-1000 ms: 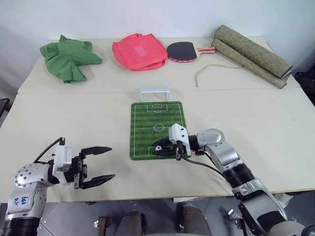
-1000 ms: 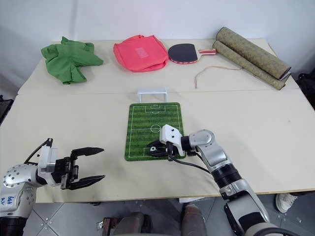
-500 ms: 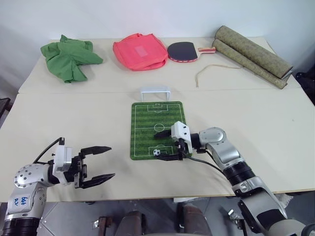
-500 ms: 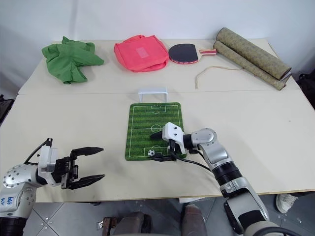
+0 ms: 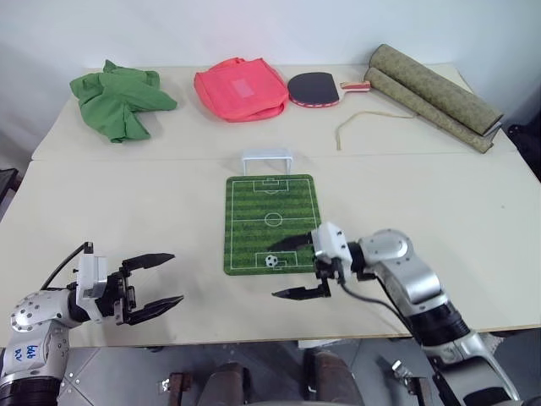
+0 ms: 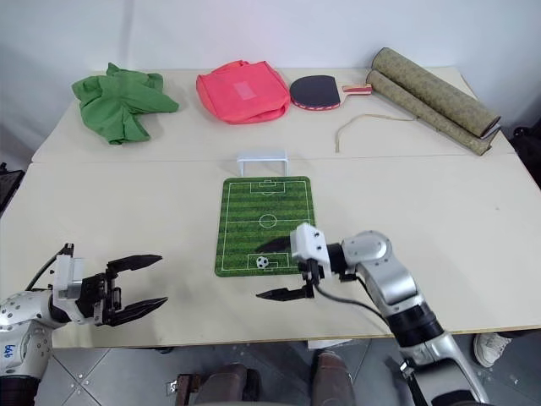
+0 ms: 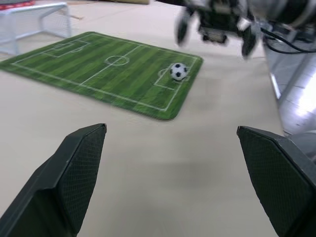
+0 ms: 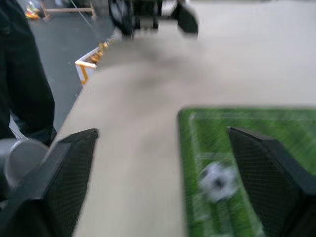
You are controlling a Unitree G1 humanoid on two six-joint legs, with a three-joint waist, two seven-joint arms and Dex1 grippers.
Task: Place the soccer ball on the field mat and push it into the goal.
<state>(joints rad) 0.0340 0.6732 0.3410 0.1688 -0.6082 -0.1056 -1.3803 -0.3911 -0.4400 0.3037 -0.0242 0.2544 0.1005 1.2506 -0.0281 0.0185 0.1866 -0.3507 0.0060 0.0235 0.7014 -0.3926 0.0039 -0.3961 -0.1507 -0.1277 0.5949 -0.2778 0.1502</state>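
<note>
Having released the soccer ball point(image 5: 271, 261) onto the field mat point(image 5: 254, 211), the right gripper point(image 5: 294, 267) has withdrawn, jaws spread.

A beige table point(image 5: 169, 186) stands against a plain white wall point(image 5: 254, 30) — grey tiled floor point(image 5: 110, 372) shows below.

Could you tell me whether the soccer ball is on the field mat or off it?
On it: the soccer ball rests on the field mat near its front edge.

Head stereo overhead; 2 low wrist views
</note>
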